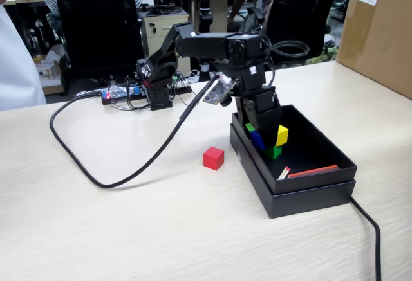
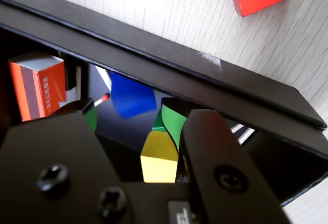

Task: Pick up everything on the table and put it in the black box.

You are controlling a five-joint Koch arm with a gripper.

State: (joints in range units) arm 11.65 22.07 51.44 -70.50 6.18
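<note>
hand inside black box — jaws apart, empty — just above yellow cube

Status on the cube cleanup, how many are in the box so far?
Three of four: the blue cube, green cube and yellow cube sit inside the black box. The gripper is down in the box; whether it holds anything is unclear. Left: the red cube, on the table.
</note>
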